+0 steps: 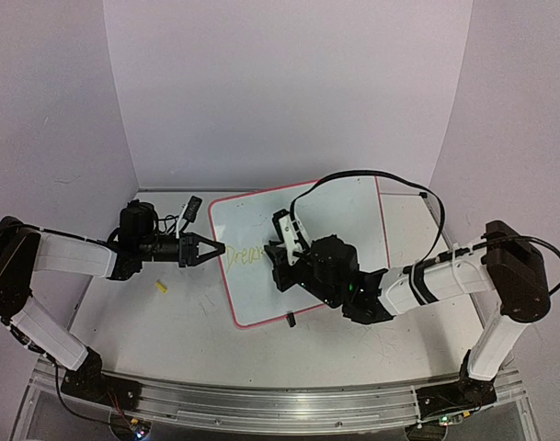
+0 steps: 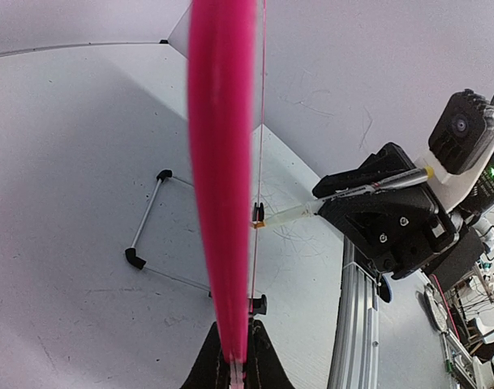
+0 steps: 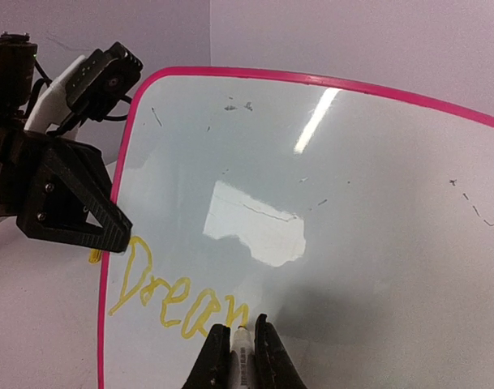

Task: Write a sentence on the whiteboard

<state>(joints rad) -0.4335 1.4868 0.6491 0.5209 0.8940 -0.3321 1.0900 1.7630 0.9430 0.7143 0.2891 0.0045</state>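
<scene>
Currently L gripper (image 1: 212, 248) clenched on whiteboard (image 3: 368, 203) at its pink rim. R gripper (image 3: 240, 332) grasps marker (image 3: 242, 358), tip touching board just after "Drean" of sentence (image 3: 178, 296).

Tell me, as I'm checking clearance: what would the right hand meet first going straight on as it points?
The glossy white, pink-rimmed whiteboard, just past the yellow handwritten "Dream"; the thin marker in the right hand seems to touch it.
</scene>
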